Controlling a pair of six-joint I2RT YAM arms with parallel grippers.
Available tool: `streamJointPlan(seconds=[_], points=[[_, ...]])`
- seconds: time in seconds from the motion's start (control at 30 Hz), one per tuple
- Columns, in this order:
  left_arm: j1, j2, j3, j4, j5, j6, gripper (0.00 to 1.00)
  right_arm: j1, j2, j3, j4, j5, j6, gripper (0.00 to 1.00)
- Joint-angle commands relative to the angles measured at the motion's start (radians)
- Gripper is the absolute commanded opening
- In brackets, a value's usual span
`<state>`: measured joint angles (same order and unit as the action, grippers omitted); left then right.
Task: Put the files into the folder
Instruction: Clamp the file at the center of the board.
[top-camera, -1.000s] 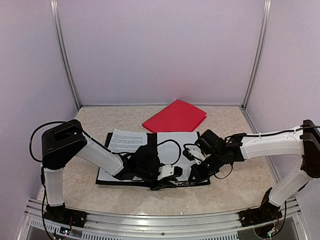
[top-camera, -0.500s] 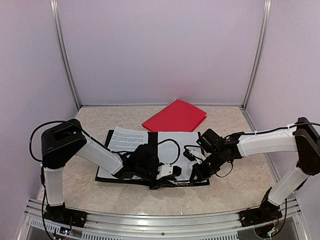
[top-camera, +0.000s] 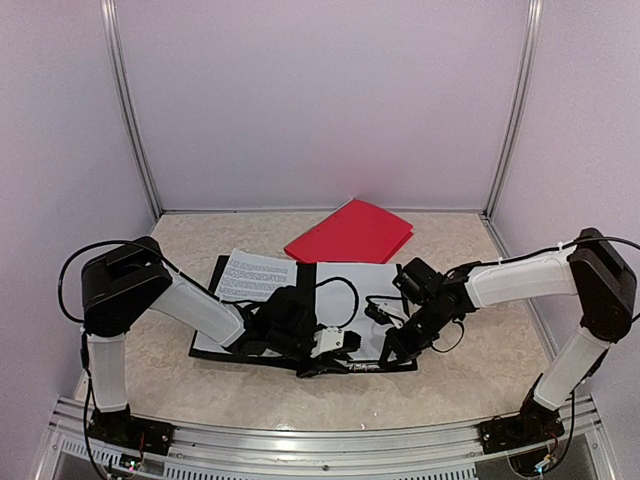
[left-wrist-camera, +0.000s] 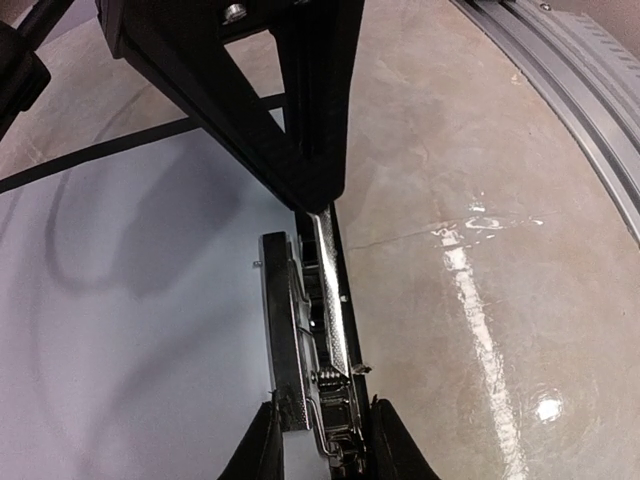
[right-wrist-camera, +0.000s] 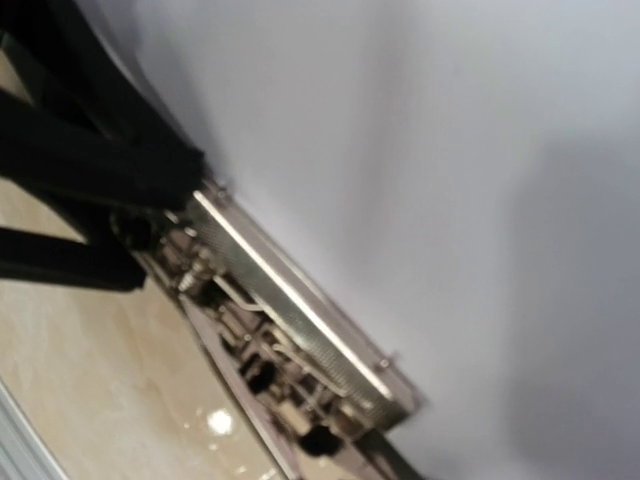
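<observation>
Lying open: black folder (top-camera: 306, 278), flat on the beige marbled table (top-camera: 480, 340), between the two arms.
Files: white sheets (top-camera: 372, 285) lying on the black folder. The right half is covered by a nearly blank page.
Printed sheet: (top-camera: 256, 277) dense black text, set askew on the left half, toward its far corner.
Metal clip: (left-wrist-camera: 300, 330) long chrome bar with a spring lever, at the near edge of the black folder, right beside the white page.
Left gripper: (left-wrist-camera: 322, 448) clenched on one end of the metal clip, with one dark finger (left-wrist-camera: 256, 450) on each side of it.
Right gripper: (top-camera: 390, 350) fingers pressed together on the tip of the spring lever, tip down at the opposite end of the metal clip.
Cable: (top-camera: 345, 287) black loop trailing over the blank page.
Red folder: (top-camera: 350, 232) closed and turned at an angle on the table beyond the black folder, clear of both arms.
</observation>
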<state>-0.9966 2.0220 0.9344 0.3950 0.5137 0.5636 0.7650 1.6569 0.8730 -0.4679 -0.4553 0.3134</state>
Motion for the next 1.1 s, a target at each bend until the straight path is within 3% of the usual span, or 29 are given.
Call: streamJointPlan(seconds=[0.0,0.63,1.07], points=[[-0.030,0.010,-0.015,-0.102,0.111,0.027,0.05,-0.026,0.123,-0.020,0.024,0.208,-0.024,0.00],[-0.031,0.014,-0.008,-0.114,0.137,0.036,0.05,-0.067,0.222,0.009,0.029,0.184,-0.085,0.00],[-0.026,0.021,0.006,-0.122,0.111,0.021,0.05,-0.067,0.176,-0.019,0.011,0.163,-0.086,0.00]])
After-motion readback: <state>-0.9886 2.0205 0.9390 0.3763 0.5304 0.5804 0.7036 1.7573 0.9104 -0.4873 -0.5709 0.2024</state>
